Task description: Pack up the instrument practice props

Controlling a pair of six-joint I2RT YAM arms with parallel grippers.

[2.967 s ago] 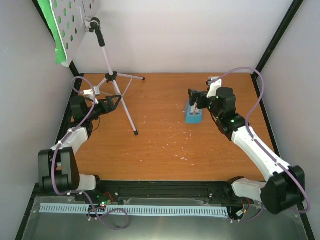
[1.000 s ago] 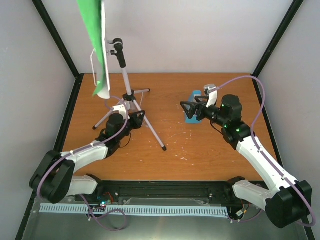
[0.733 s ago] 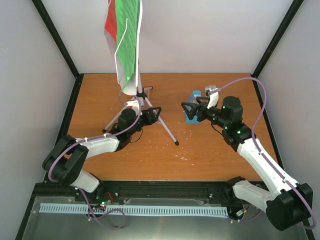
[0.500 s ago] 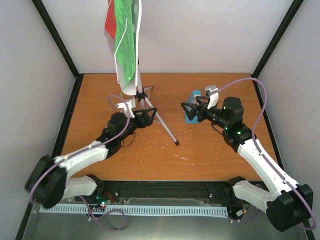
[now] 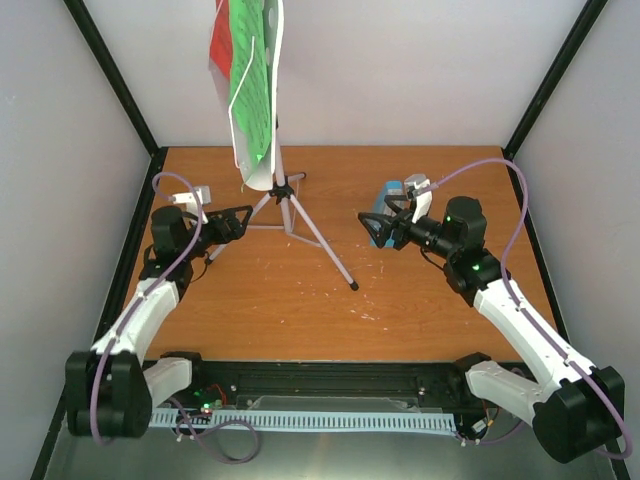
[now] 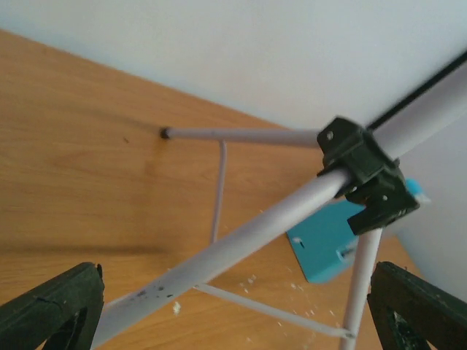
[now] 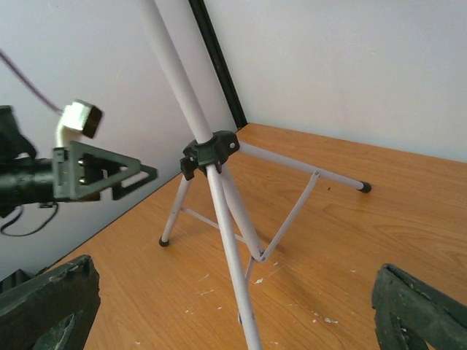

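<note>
The left pincer (image 5: 238, 220) gapes wide and empty just left of the music stand (image 5: 284, 188). The right pincer (image 5: 370, 225) is equally wide to the stand's right, beside the blue metronome (image 5: 386, 192). I'd grip the stand low, near its hub; the sheet-music pages (image 5: 248, 70) make it look top-heavy.

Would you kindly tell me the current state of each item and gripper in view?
music stand: upright, legs spread on the table.
sheet-music pages: red and green, up on the stand.
metronome: on the table, not gripped.
left gripper: open, empty.
right gripper: open, empty.
</note>
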